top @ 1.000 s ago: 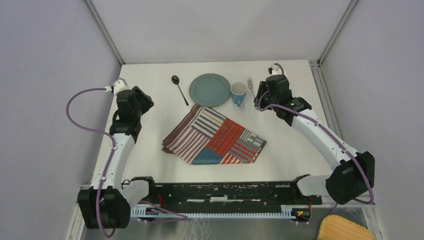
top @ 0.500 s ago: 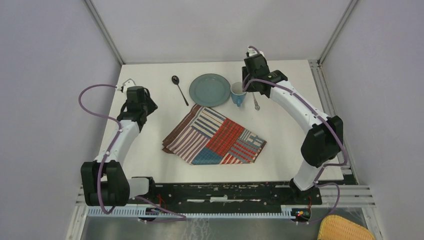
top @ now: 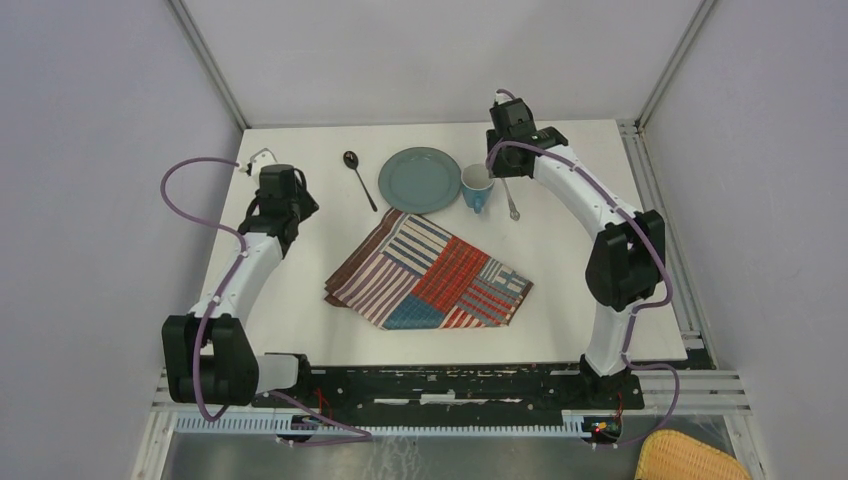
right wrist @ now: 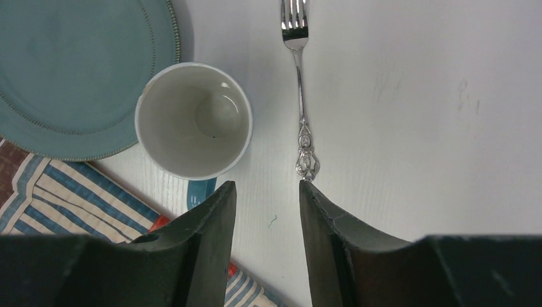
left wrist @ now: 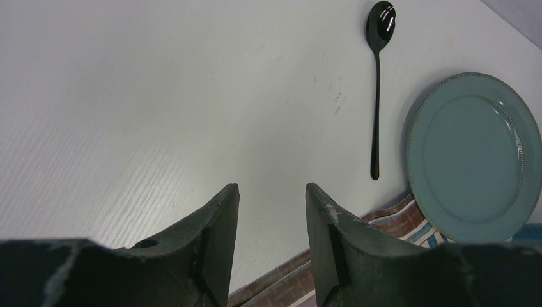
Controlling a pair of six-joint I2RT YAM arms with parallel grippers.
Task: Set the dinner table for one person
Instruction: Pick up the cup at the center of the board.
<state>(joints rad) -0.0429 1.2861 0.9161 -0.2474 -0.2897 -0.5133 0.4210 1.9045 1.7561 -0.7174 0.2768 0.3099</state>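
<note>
The white counter runs from the arms' bases to the back walls. It carries a striped placemat at its centre. Behind that lie a black spoon, teal plate, blue cup and fork. The left claw hovers left of the spoon and the right claw by the fork's handle end, both partly open and empty.

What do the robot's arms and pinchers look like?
The left arm and right arm are white tubes with chunky black joints. A thin purple cable loops along each one. The left gripper and right gripper each have two dark, wedge-shaped fingers.
</note>
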